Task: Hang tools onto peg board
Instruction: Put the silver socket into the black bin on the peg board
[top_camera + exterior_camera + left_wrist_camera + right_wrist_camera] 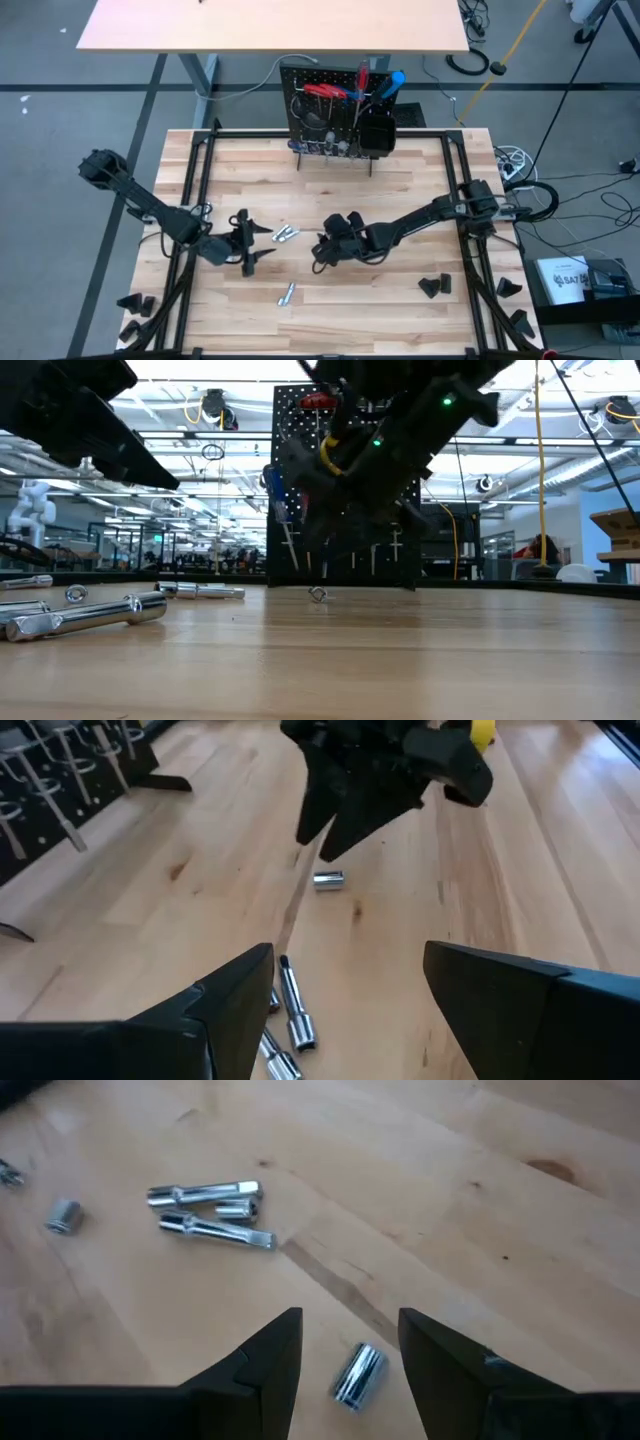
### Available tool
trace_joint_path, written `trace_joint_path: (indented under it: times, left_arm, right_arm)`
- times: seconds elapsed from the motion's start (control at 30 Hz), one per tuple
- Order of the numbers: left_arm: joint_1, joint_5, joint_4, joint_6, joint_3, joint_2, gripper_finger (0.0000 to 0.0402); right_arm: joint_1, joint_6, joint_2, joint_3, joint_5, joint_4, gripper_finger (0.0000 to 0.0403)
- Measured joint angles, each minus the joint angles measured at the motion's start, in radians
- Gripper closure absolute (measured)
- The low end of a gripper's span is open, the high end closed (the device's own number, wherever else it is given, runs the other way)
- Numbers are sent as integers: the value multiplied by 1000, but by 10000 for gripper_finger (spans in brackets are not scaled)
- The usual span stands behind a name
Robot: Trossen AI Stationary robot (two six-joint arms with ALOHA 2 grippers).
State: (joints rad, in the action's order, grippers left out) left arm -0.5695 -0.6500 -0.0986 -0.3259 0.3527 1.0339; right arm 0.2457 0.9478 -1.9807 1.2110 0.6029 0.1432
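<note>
Counter: a pale wooden counter (400, 170) inside a black frame, a grey floor and a second table behind it; small black wedge blocks (433, 287) sit near the right front corner.
Left gripper (247, 243): well above the counter's left half, fingers (235, 995) spread wide and grasping nothing; a cluster of silver bits (284, 235) lies just ahead of the tips.
Loose bit, front: another silver bit (287, 293) lies on the counter apart from both sets of fingers, nearer the front edge.
Right gripper (328, 249): low at mid-counter, fingers (265, 1355) part-open and empty; a short silver socket (357, 1373) lies on the wood right between the tips, untouched as far as this angle shows.
Peg board (335, 110): upright at the far edge, well beyond both sets of fingers, already carrying red-handled and blue-handled tools (325, 90) and a black bin (377, 130).
Risk, roll: the socket is round and smooth, so uneven closing could squirt it out sideways.
Risk, clash: the two grippers face each other closely; a reach toward the bit cluster could bring them into contact.
Risk, scrape: tips this low may drag on the wood.
</note>
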Motion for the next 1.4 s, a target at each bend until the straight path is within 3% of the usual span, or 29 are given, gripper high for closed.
trace_joint_path:
  times: [0.2, 0.3, 0.53, 0.7, 1.03, 1.4]
  left_arm:
    - [27, 48, -1, -5, 0, 0, 136]
    - [27, 54, 1, -9, 0, 0, 136]
    - [61, 52, 1, -97, 0, 0, 136]
    - [96, 47, 4, -222, 0, 0, 136]
    - [98, 80, 15, -350, 0, 0, 136]
    - [98, 9, 127, -583, 0, 0, 136]
  right_arm:
    - [0, -28, 4, 53, 99, 169, 243]
    - [12, -51, 40, 55, 97, 222, 243]
    - [31, -221, 49, 55, -95, 236, 243]
    - [28, -278, 47, 29, -109, 292, 243]
    - [86, -182, 74, 29, -111, 638, 243]
    - [306, -96, 87, 29, -100, 724, 243]
